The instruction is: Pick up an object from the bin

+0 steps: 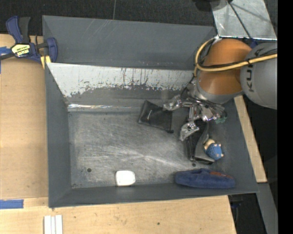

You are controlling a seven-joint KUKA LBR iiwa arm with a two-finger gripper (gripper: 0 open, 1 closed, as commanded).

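— What's in the bin point(58, 130)?

— Five loose things. Two are black: a black slab point(154, 115) lying flat near the back wall, right of the middle, and a black bar point(196, 149) at the right side. A small blue knob point(214, 151) with a pale tip rests against the bar's right edge. A blue cloth point(205, 179) lies bunched in the front right corner. A white block point(125, 178) sits alone by the front wall, well apart from the rest.

— And the gripper point(180, 117)?

— It hangs low at the right rear of the bin, under the arm's orange cover point(224, 72). It is released, its two metal tips spread apart, one near the slab's upper right corner and the other just off its lower right corner. The slab's right end lies about between them. I cannot tell whether either tip touches it.

— Anything crowding it?

— The bar and the knob lie just in front of the gripper, close to its nearer tip. The back wall is near behind it. The left half of the floor is bare, scratched metal.

— So the count?

— Two black pieces, one knob, one cloth, one block.
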